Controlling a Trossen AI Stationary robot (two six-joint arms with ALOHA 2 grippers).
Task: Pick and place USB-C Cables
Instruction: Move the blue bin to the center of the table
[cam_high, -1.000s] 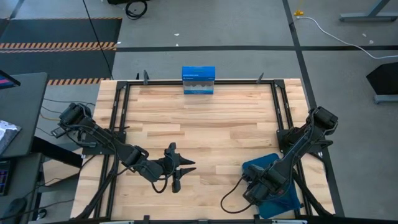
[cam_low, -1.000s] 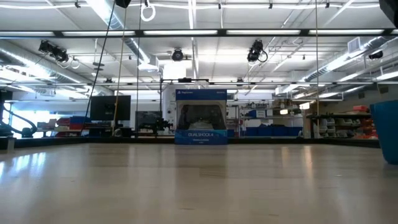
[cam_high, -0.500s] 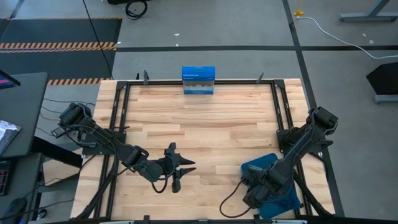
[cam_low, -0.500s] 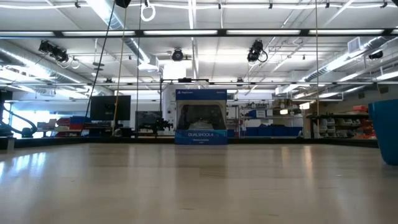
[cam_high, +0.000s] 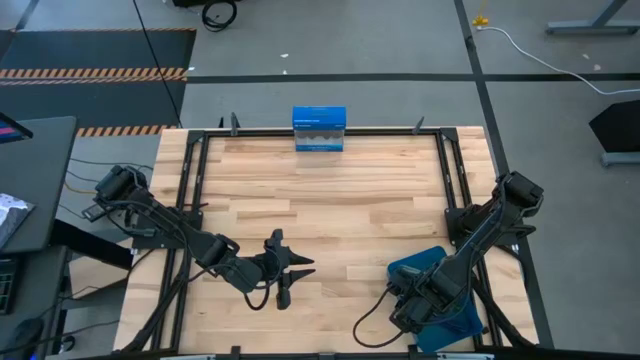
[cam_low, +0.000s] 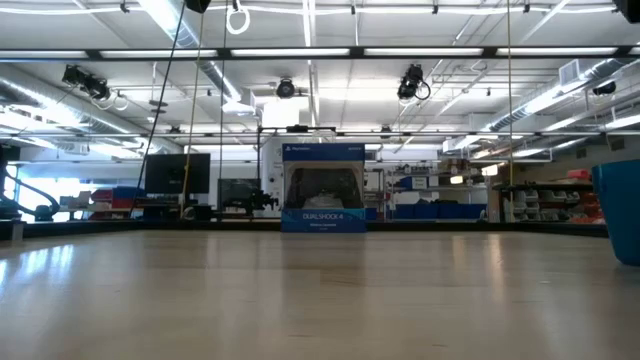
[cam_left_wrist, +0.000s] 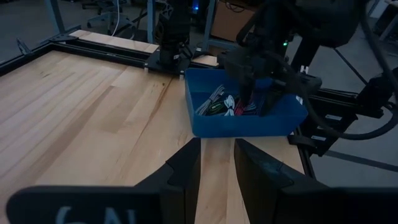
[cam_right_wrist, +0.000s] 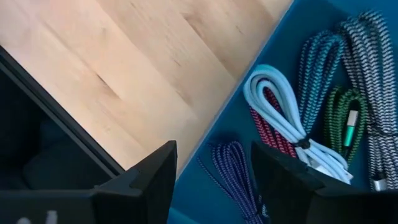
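Several bundled USB-C cables lie in a blue bin (cam_high: 445, 300) at the table's near right corner. The right wrist view shows a pale silver-blue coil (cam_right_wrist: 283, 115), maroon (cam_right_wrist: 262, 127), teal (cam_right_wrist: 318, 59), green (cam_right_wrist: 341, 121), grey (cam_right_wrist: 368, 65) and navy (cam_right_wrist: 239, 171). They also show in the bin in the left wrist view (cam_left_wrist: 219, 106). My right gripper (cam_right_wrist: 211, 165) (cam_high: 420, 300) hangs open over the bin's left wall, pointing down, clear of the cables. My left gripper (cam_high: 292, 272) (cam_left_wrist: 217, 165) is held partly open high over the near middle of the table, pointing toward the bin (cam_left_wrist: 249, 121).
An upright blue-and-white box (cam_high: 319, 129) (cam_low: 323, 188) stands at the middle of the far edge. Black rails (cam_high: 195, 170) run along the table's left, right and far sides. Bare wood (cam_high: 330, 200) lies between the arms and the box.
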